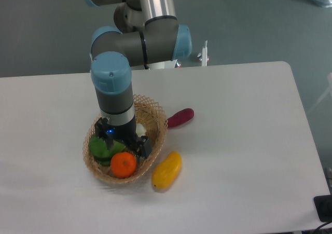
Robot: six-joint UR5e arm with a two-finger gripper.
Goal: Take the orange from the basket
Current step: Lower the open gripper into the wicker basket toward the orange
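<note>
White table: I see the gripper high above the basket and the orange; jaw state unclear.

Arm ran off the top edge, base unseen. Its wrist covered the middle of the basket; a white item and a green one inside showed only partly. Gripper fingertips were too dark to tell their spacing. A black object right of the basket was cut by the corner.
</note>
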